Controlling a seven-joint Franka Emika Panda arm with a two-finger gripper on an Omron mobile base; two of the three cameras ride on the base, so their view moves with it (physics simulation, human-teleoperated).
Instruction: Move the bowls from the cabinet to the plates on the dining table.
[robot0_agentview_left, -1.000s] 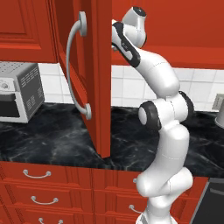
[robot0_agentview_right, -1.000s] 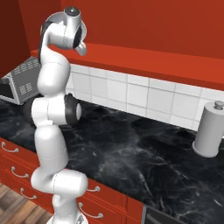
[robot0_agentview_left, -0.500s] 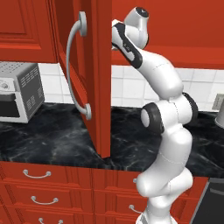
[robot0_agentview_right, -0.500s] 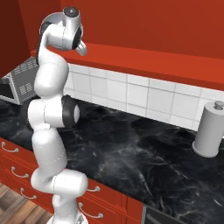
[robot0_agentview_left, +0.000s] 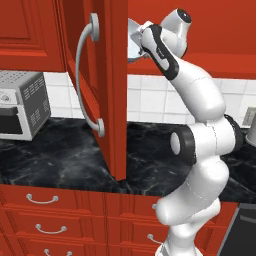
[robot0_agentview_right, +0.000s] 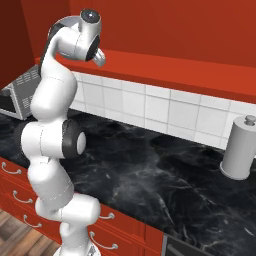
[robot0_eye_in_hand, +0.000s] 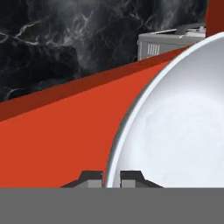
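With the gripper (robot0_eye_in_hand: 112, 179) clamped on the rim of the white bowl (robot0_eye_in_hand: 175, 127) at the cabinet (robot0_agentview_left: 112, 90), you lift it clear toward 6 o'clock next.

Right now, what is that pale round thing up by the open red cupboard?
Look at the red wall cabinet with its door swung open. At its shelf edge, the pincer is shut on the rim of a glossy white bowl, the one pale thing among red wood.
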